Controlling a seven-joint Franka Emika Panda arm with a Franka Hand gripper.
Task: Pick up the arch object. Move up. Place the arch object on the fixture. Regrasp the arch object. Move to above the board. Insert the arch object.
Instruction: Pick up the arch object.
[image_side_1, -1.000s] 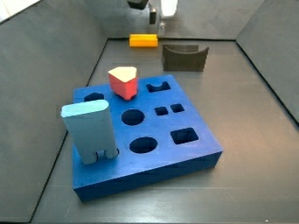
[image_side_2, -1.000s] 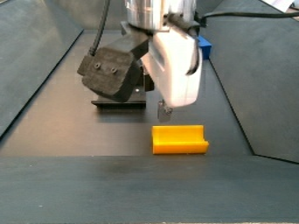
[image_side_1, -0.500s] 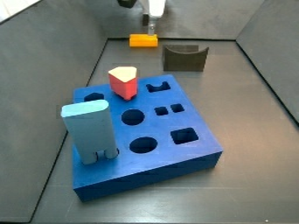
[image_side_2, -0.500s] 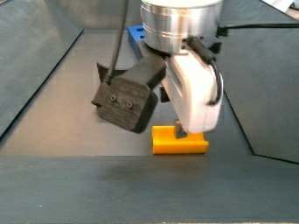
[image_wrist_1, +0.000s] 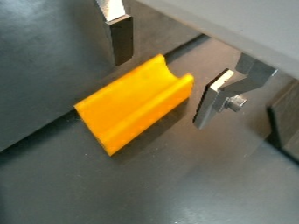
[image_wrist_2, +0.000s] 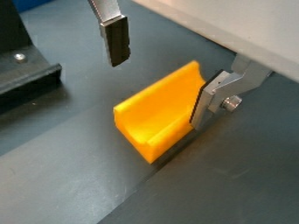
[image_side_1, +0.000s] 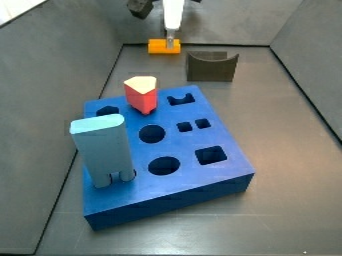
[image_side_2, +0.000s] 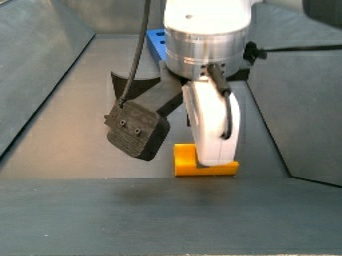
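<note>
dark floor (image_wrist_1: 70, 52) | arch object (image_wrist_1: 132, 101) between claw (image_wrist_1: 176, 66) fingers (spread, not touching)

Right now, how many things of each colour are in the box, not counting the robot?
Yellow-orange: 1, the arch object, between the open gripper fingers.
Blue: 2, the board, the light-blue block.
Red: 1, the peg.
Dark: 1, the fixture.
Total: 5.

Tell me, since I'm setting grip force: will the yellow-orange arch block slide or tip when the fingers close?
The arch object looks rigid with smooth faces, so probably slippery. It lies low with its notch up, so it is unlikely to tip. The open gripper straddles it; uneven contact might nudge it.
</note>
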